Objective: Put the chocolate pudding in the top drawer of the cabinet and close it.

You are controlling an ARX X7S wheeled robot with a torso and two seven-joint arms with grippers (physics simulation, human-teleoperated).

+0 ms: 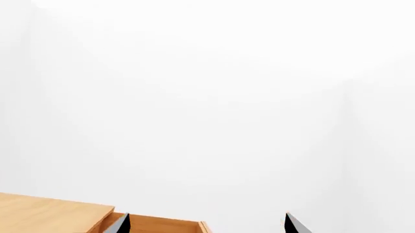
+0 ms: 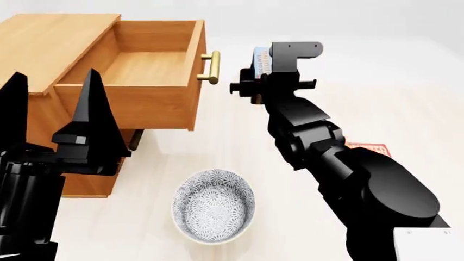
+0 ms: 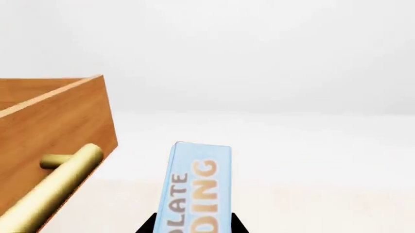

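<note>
Honey-brown cabinet (image 2: 43,49), left, drawer (image 2: 156,60) pulled out, left pincer (image 2: 51,109) spread wide and idle before it; right pincer (image 2: 262,73) grips pudding (image 2: 260,61) upright just beyond the brass handle (image 2: 210,67), risking a knock on the front panel.

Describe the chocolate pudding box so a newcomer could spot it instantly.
Start at the big honey-brown cabinet with its top drawer pulled open. Just past the brass handle, the right gripper holds the chocolate pudding upright: a thin box with a light blue printed face, unlike the red carton lying flat behind the arm.
</note>
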